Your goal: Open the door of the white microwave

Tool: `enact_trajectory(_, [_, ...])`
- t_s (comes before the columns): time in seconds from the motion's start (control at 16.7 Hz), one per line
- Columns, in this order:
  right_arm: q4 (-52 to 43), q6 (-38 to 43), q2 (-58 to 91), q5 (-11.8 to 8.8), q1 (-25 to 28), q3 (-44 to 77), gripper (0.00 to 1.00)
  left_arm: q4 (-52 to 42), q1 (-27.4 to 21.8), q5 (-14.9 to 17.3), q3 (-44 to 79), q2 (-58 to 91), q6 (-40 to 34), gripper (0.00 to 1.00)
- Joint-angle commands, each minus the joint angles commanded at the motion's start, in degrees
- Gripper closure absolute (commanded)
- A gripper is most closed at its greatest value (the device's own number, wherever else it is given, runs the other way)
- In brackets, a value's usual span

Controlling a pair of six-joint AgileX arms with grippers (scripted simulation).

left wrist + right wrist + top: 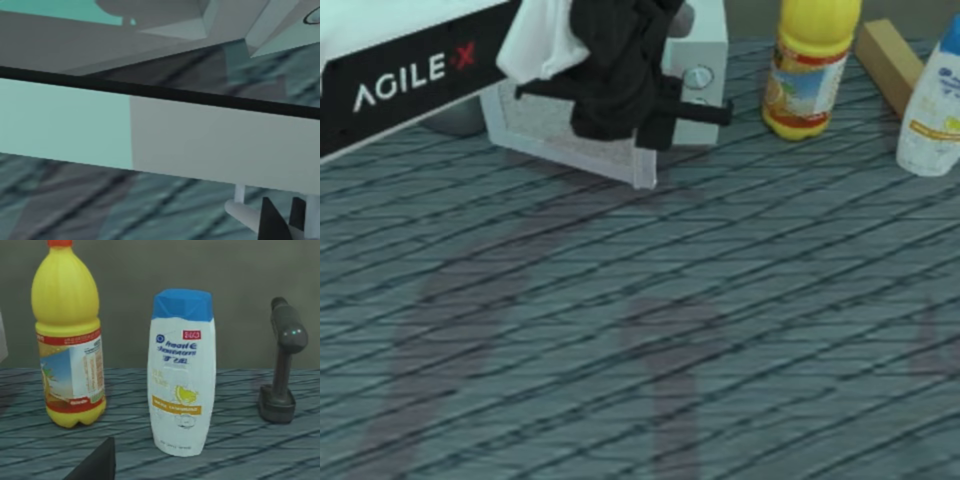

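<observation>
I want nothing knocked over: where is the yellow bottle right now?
In the top view the yellow bottle stands at the table's far edge, right of centre, between the white microwave and the white bottle.

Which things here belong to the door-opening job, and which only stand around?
Job: the white microwave; the door, swung partly out; left claw at the door.

Standing around: yellow juice bottle; white shampoo bottle; wooden block; grey handheld tool.
</observation>
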Motion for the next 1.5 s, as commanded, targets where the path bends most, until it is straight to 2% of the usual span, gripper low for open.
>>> enact_trajectory(0.6, [0.0, 0.0, 0.0, 0.0, 0.0, 0.0, 0.00, 0.0, 0.0, 0.0, 0.0, 0.0, 0.0, 1.00])
enact_trajectory(1.08, [0.0, 0.0, 0.0, 0.0, 0.0, 0.0, 0.00, 2.7, 1.0, 3.0, -6.2, -4.3, 5.5, 1.00])
enact_trajectory(1.5, [0.0, 0.0, 0.0, 0.0, 0.0, 0.0, 0.00, 2.8, 1.1, 3.1, -6.4, -4.5, 5.7, 1.00])
